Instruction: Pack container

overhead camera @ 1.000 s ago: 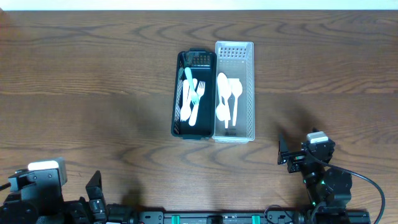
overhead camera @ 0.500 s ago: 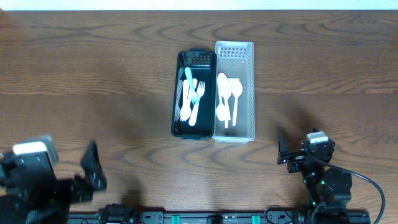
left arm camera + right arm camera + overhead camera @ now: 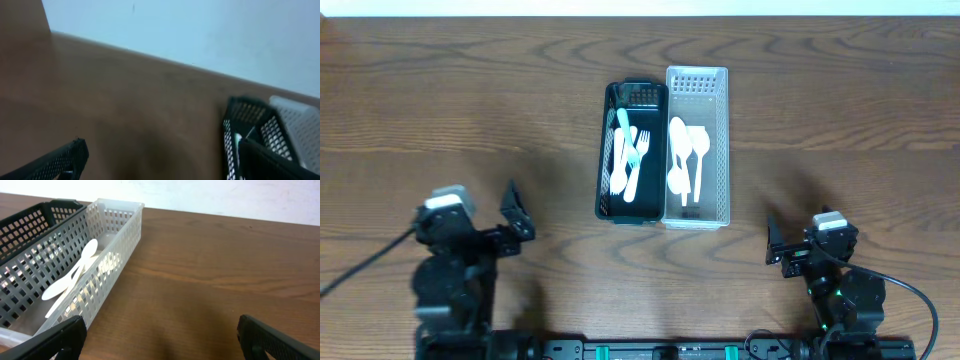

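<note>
A black mesh bin and a white mesh bin stand side by side at the table's middle. The black bin holds white forks and one light blue utensil. The white bin holds white spoons. My left gripper is open and empty at the front left, apart from the bins. My right gripper is open and empty at the front right. The left wrist view is blurred and shows the black bin. The right wrist view shows the white bin with spoons.
The brown wooden table carries only the two bins. The arms' bases sit at the front edge.
My left arm has swung down and right from the front left corner toward the table's middle. The right arm and the bins have not moved.
</note>
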Available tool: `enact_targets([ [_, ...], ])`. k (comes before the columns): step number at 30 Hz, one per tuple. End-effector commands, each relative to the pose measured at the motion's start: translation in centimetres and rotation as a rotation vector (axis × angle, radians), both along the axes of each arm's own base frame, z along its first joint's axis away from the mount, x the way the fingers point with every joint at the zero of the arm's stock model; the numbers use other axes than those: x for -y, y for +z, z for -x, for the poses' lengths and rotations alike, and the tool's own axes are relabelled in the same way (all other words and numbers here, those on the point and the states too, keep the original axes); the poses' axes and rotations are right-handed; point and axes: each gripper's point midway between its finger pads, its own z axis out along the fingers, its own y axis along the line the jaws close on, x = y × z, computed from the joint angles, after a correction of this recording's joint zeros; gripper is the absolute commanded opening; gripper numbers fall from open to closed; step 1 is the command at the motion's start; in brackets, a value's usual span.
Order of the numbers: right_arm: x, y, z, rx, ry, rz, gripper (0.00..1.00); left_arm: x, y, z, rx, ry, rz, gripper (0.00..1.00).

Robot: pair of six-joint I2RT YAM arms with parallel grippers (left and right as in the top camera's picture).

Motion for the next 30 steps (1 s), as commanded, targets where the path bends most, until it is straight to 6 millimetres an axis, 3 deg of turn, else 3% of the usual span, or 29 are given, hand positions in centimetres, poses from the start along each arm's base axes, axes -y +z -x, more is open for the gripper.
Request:
enact_targets([
  [1,0.2,0.0,0.0,0.005,-0.007,0.011,0.99,0.1,-4.2,0.0,-0.002,0.017,0.091,0.98],
  [5,0.2,0.0,0.0,0.005,-0.007,0.011,0.99,0.1,-7.0,-0.2,0.031,0.018,0.101,0.98],
  [11,0.2,0.0,0.0,0.005,-0.007,0.011,0.99,0.1,-8.8,-0.2,0.074,0.016,0.1,0.98],
  [30,0.2,0.0,0.0,0.005,-0.007,0.011,0.99,0.1,-10.0,0.1,0.051,0.017,0.1,0.98],
])
